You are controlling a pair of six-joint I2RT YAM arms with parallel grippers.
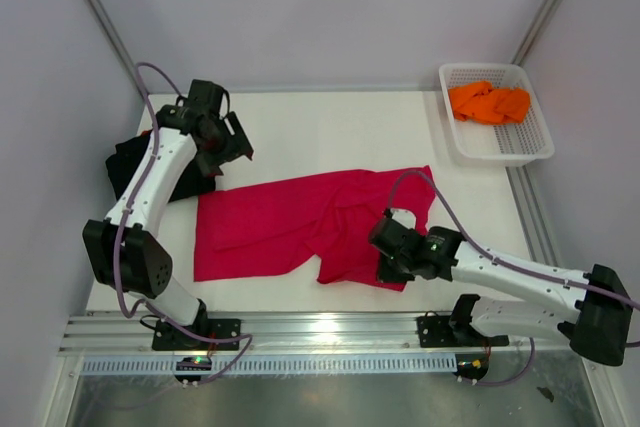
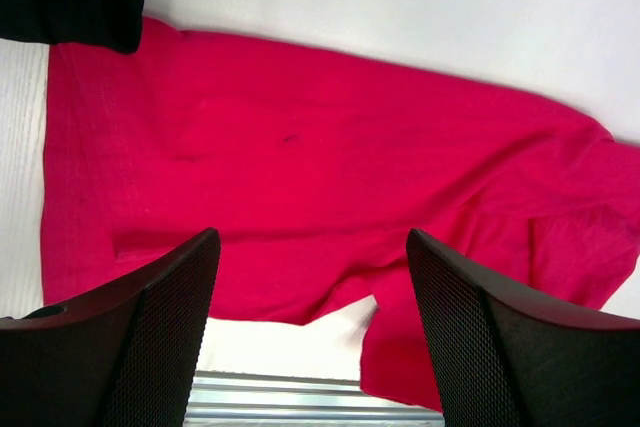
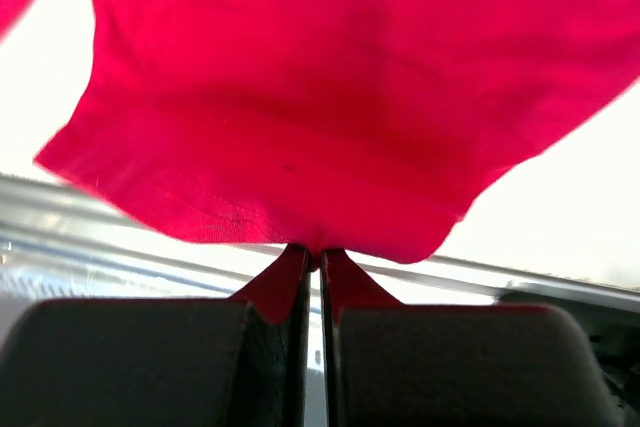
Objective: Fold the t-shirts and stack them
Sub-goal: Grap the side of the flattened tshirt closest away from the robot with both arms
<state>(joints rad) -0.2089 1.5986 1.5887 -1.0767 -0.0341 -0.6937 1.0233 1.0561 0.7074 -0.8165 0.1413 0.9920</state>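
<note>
Overhead view of a white bench (image 1: 330, 127). A red shirt (image 1: 270, 227) lies spread across the middle, flat on its left half, rumpled and doubled over on its right. My right end effector (image 3: 315, 255) is clenched on the red shirt's near right edge. The wrist view shows only a thin bit of hem pinched between the fingertips, with the cloth fanning out beyond. My left end effector (image 2: 312, 247) is released, fingers wide apart, hovering above the shirt's far left corner and grasping nothing. A black shirt (image 1: 130, 162) lies at the bench's left edge, just beside that corner. An orange shirt (image 1: 490, 102) sits in a basket (image 1: 500, 155) at the far right.

What I judge could go wrong:
- The pinch is shallow, so a pull across the bench may drag the hem out of my right fingertips.
- I cannot tell whether I hold one layer or two. If only one, the fold would open the shirt instead of doubling it.
- With one side held, the cloth may swing and fold askew, trapping the rumples on the right.
- If my left end effector drops a little off target, it could catch the black shirt along with the red.
- The near hem lies close to the rail (image 1: 330, 332) at the bench's front, so a pull toward me might drape cloth over the edge.
</note>
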